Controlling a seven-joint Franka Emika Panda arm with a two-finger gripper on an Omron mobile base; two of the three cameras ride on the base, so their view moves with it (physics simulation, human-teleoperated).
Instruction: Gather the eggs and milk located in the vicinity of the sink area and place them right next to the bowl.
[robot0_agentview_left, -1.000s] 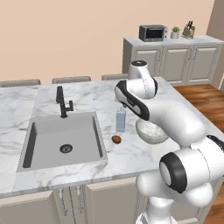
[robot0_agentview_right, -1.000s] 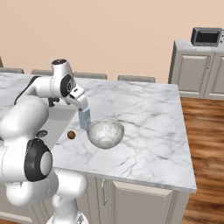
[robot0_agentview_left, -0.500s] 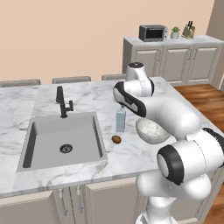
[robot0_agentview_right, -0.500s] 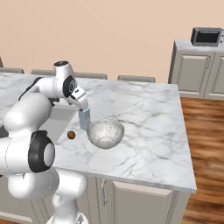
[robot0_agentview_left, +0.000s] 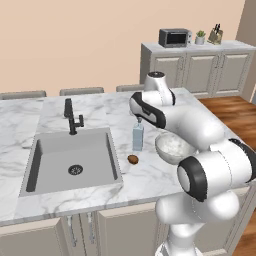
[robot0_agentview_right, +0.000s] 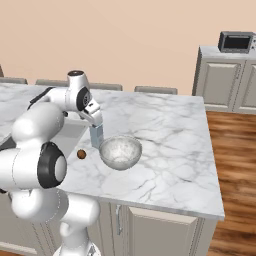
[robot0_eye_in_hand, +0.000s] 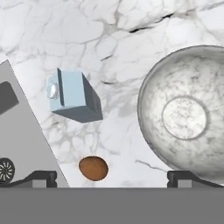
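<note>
The milk (robot0_agentview_left: 138, 136) is a pale blue carton standing upright on the marble counter between the sink (robot0_agentview_left: 55, 150) and the bowl (robot0_agentview_left: 172, 147). One brown egg (robot0_agentview_left: 132, 159) lies just in front of the carton, close to the sink's right rim. My gripper (robot0_agentview_left: 139, 120) hangs open above the counter between the carton, the egg and the bowl and holds nothing. The hand view looks straight down on the milk (robot0_eye_in_hand: 72, 94), the egg (robot0_eye_in_hand: 93, 168) and the speckled bowl (robot0_eye_in_hand: 186, 118), with my gripper (robot0_eye_in_hand: 111, 179) wide apart. From the right I see the milk (robot0_agentview_right: 96, 136), the egg (robot0_agentview_right: 81, 154) and the bowl (robot0_agentview_right: 120, 151).
A black faucet (robot0_agentview_left: 72, 116) stands behind the sink basin. The counter's front edge runs close in front of the egg. Bare marble (robot0_agentview_right: 170, 130) stretches to the right of and behind the bowl. A microwave (robot0_agentview_left: 175, 37) sits on the far cabinets.
The arm's upper links have swung slightly, while the hand stays above the gap between the carton and the bowl. The jaws remain open. Milk, egg and bowl have not moved.
</note>
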